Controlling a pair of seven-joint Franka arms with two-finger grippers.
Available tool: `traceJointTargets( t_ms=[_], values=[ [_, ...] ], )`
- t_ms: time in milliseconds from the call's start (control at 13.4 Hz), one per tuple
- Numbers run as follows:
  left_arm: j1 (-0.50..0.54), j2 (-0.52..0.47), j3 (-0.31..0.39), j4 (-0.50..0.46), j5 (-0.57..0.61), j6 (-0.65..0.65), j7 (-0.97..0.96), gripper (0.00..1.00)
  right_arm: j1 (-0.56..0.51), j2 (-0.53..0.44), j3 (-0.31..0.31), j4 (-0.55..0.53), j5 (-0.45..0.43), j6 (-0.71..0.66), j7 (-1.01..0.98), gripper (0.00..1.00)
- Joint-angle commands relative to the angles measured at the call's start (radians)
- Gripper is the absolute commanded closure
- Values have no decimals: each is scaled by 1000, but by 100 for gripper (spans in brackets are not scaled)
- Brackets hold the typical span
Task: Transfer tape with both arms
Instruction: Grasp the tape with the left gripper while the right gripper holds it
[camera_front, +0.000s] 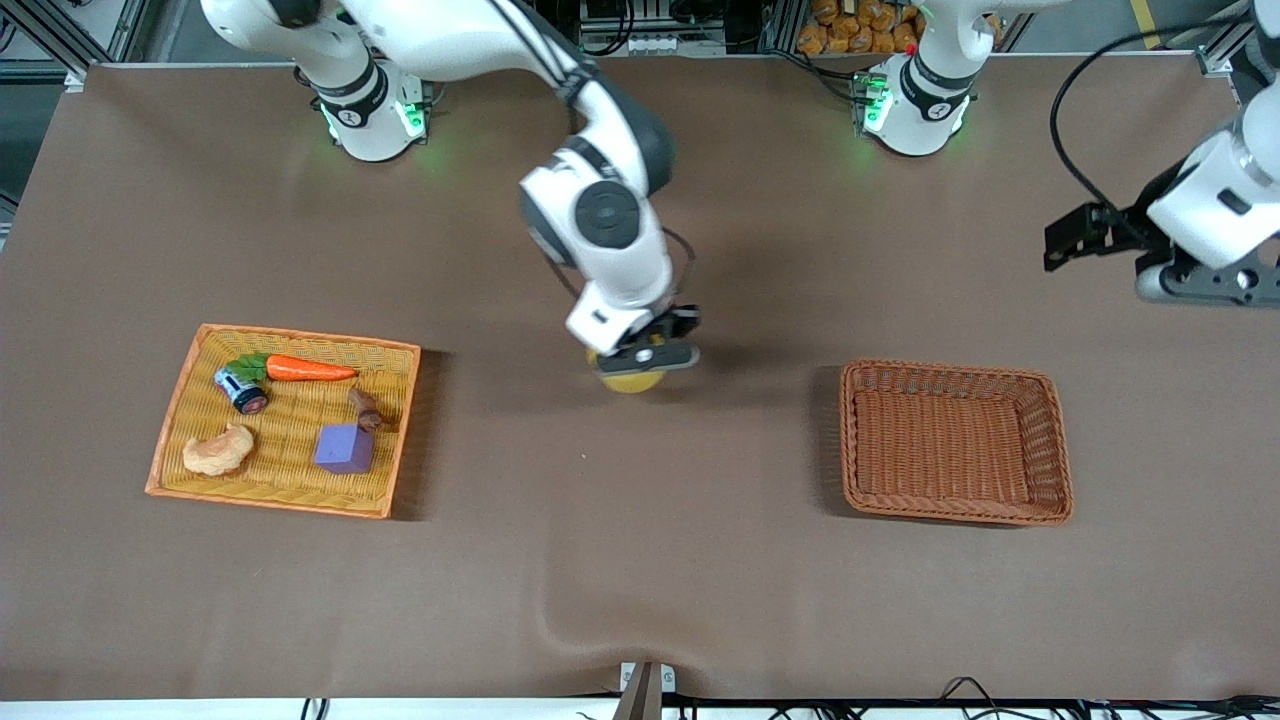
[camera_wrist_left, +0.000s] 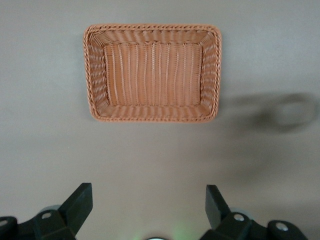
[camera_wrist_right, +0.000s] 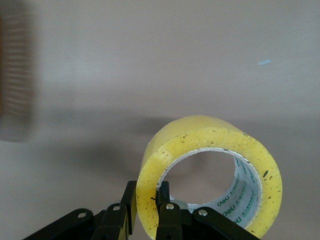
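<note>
My right gripper is shut on the tape, a yellowish roll with a grey-white core. It holds the roll low over the middle of the table, between the tray and the basket. In the right wrist view the fingers pinch the roll's wall, one finger outside and one inside the ring, and the gripper holds the roll flat. My left gripper moves high over the left arm's end of the table. It is open and empty in its wrist view.
An empty brown wicker basket lies toward the left arm's end. An orange tray toward the right arm's end holds a carrot, a purple cube, a pale orange toy and a small can.
</note>
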Motion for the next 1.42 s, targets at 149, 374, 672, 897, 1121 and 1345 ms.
traceJointTargets(
  t_ms=[149, 374, 672, 897, 1121, 1345],
  values=[
    [15, 136, 6, 32, -30, 33, -15, 0, 12, 210, -12, 218, 20, 73, 128, 100],
    [-6, 186, -1, 31, -34, 116, -18, 0, 4, 232, -13, 221, 21, 99, 131, 88],
    [-57, 234, -4, 9, -36, 240, -111, 0, -33, 177, -12, 220, 27, 73, 131, 2],
    [-129, 219, -4, -117, -22, 392, -240, 0, -72, 57, -27, 209, 12, -65, 113, 0],
    [-183, 225, -6, -178, -27, 493, -298, 0, -161, -99, -66, 206, 19, -272, -46, 0],
    [-255, 303, -7, -135, -34, 503, -389, 0, -235, -250, -81, 163, 17, -415, -70, 0]
  ],
)
